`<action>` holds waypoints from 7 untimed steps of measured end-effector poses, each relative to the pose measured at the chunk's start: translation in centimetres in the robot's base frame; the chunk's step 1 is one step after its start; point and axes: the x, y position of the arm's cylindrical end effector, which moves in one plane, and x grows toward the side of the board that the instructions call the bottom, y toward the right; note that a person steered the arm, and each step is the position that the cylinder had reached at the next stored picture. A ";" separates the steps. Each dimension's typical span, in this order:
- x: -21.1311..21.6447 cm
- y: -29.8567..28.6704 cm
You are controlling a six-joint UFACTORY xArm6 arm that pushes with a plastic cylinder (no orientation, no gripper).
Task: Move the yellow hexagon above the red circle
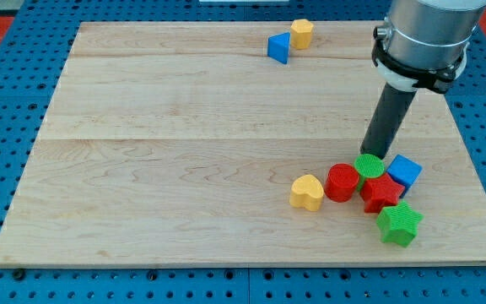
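Note:
The yellow hexagon (302, 33) sits near the view's top, right of centre, touching a blue triangle (278, 48) at its lower left. The red circle (341, 182) lies at the lower right, in a cluster of blocks. My tip (375, 154) is down at the board just above the green circle (369, 165), up and right of the red circle. The tip is far below and right of the yellow hexagon.
The cluster also holds a yellow heart (307, 192) left of the red circle, a red star (380, 193), a blue cube (404, 173) and a green star (399, 224). The wooden board (184, 169) lies on a blue pegboard.

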 end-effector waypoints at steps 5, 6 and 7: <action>-27.8 0.4; -26.0 -5.6; -22.0 -10.0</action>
